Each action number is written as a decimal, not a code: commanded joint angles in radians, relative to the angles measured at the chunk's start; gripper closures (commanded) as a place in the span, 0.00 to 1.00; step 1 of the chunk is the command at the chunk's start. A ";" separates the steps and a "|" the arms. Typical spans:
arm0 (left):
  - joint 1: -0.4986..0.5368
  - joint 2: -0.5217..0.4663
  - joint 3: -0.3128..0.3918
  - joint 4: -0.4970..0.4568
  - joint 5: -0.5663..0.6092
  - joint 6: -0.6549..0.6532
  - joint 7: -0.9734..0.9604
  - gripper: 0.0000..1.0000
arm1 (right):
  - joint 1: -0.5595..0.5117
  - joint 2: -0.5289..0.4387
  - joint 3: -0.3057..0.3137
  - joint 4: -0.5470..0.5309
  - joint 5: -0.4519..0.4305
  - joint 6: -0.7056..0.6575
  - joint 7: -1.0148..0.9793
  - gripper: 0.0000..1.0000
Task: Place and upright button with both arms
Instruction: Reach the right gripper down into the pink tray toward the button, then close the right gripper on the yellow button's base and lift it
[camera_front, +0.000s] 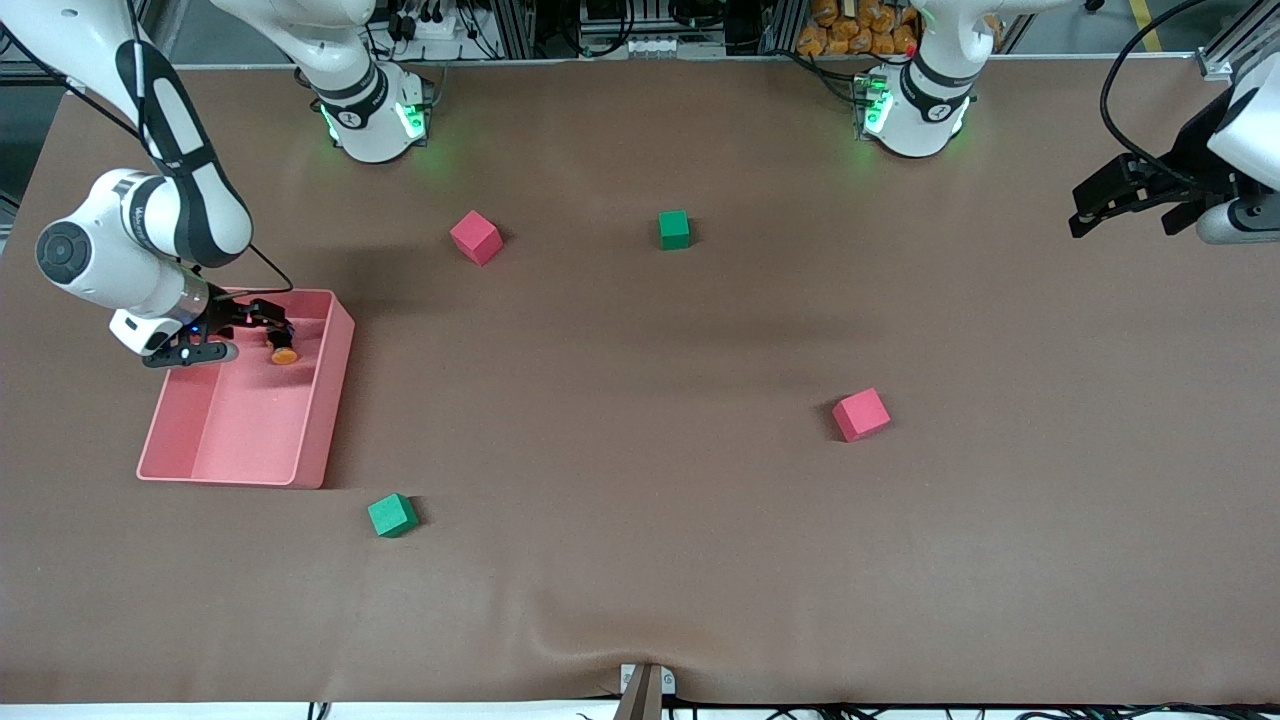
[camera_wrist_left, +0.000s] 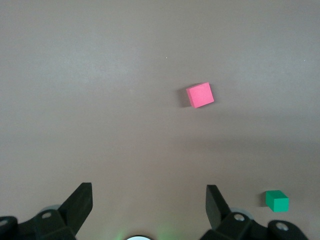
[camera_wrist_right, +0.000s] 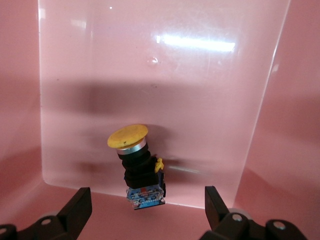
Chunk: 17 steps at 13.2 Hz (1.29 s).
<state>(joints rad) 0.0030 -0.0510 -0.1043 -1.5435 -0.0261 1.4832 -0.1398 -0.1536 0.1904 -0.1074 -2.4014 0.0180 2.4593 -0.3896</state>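
1. Hovering in the pink bin (camera_front: 318, 400), the right gripper (camera_front: 262, 322) has its fingers (camera_wrist_right: 75, 207) spread apart, nothing between them.
2. Lying on the bin floor just ahead of those fingertips is the button (camera_wrist_right: 134, 162), on its side, orange cap pointing sideways, touching neither finger.
3. Waiting over bare table at its own end, the left gripper (camera_front: 1100, 205) is spread wide too; a red cube (camera_wrist_left: 200, 95) and green cube (camera_wrist_left: 276, 201) lie below it.

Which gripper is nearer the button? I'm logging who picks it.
Right. The right gripper, open, is over the pink bin beside the button; the left gripper, open, waits at the left arm's end.
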 joint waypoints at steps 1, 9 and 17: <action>0.011 0.000 -0.005 0.009 -0.005 -0.014 0.022 0.00 | -0.010 0.017 0.009 -0.016 -0.013 0.056 -0.002 0.00; 0.009 0.002 -0.005 0.008 -0.005 -0.014 0.019 0.00 | -0.009 0.055 0.011 -0.022 -0.004 0.090 0.000 0.00; 0.008 0.003 -0.005 0.009 -0.005 -0.014 0.020 0.00 | 0.002 0.083 0.012 -0.022 -0.004 0.072 0.000 0.00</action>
<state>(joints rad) 0.0030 -0.0510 -0.1042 -1.5456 -0.0261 1.4823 -0.1398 -0.1533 0.2686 -0.1024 -2.4098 0.0181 2.5249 -0.3893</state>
